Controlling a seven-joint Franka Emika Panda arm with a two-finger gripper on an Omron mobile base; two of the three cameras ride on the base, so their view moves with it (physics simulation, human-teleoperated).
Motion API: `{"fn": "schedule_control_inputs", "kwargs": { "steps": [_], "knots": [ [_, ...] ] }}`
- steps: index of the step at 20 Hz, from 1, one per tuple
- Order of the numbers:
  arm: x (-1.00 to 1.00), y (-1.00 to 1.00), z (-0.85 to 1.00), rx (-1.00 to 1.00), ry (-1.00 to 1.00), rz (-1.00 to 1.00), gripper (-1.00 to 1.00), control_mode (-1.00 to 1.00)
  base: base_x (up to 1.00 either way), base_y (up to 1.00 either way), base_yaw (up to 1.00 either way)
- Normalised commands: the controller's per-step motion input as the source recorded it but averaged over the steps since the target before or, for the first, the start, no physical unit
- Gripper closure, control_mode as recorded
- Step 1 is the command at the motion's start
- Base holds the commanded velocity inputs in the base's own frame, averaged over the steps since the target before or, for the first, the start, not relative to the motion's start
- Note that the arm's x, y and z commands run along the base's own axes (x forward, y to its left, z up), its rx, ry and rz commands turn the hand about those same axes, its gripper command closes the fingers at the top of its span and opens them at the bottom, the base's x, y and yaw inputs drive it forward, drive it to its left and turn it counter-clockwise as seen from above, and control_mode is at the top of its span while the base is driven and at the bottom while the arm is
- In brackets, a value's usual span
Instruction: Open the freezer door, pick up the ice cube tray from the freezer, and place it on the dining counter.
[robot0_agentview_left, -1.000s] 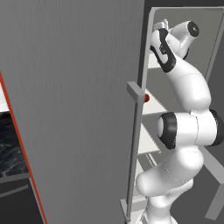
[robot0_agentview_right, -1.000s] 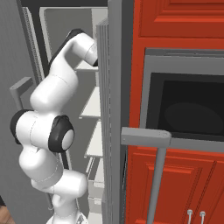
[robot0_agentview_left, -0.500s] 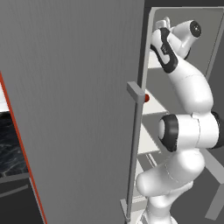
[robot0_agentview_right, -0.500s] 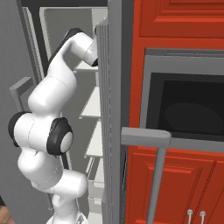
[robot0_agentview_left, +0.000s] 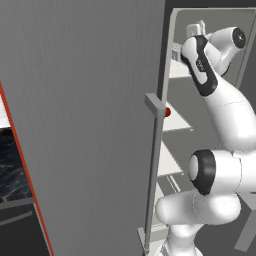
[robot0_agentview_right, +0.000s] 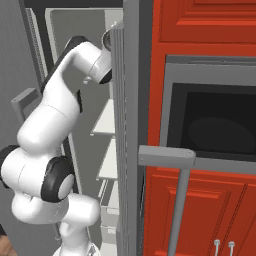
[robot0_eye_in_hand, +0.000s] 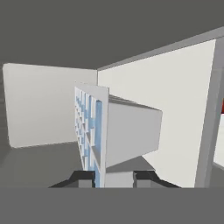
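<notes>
The freezer door (robot0_agentview_left: 85, 125), a tall panel of brushed grey metal with a long vertical bar handle (robot0_agentview_left: 152, 165), stood swung wide open. Behind it the freezer (robot0_agentview_left: 177, 130) showed as a narrow grey-walled compartment with flat white shelves (robot0_agentview_right: 107, 120), and the white arm (robot0_agentview_left: 220, 100) reached into its upper part.

In the hand view the gripper (robot0_eye_in_hand: 113, 177) had its two dark fingers clamped close on the near edge of the ice cube tray (robot0_eye_in_hand: 103, 131). The tray hung between them, turned on its side in that view, its pale blue-white grid of square cells facing left and its smooth plain underside facing right, inside the freezer's upper space.

The tray looked like a thin moulded shell: light and fairly stiff, though likely slick on its smooth faces. A pinch on one rim would probably let it swing or slip, so a slow carry seemed wise. Whether it held ice, I could not tell.
</notes>
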Motion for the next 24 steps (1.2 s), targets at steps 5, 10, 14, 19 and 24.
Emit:
{"fn": "schedule_control_inputs", "kwargs": {
  "steps": [5, 10, 14, 19, 24],
  "knots": [
    [-0.85, 0.04, 0.00, 0.00, -0.11, 0.00, 1.00, -1.00, 0.00, 0.00, 0.00],
    [-0.98, 0.01, 0.00, 0.00, -0.06, 0.00, 1.00, -1.00, 0.00, 0.00, 0.00],
    [-0.99, 0.07, 0.00, 0.00, -0.01, 0.00, 1.00, -1.00, 0.00, 0.00, 0.00],
    [-0.91, 0.14, 0.01, 0.00, 0.00, 0.00, 1.00, -1.00, 0.00, 0.00, 0.00],
    [-0.87, 0.17, 0.00, 0.00, -0.01, 0.00, 1.00, -1.00, 0.00, 0.00, 0.00]
  ]
}}
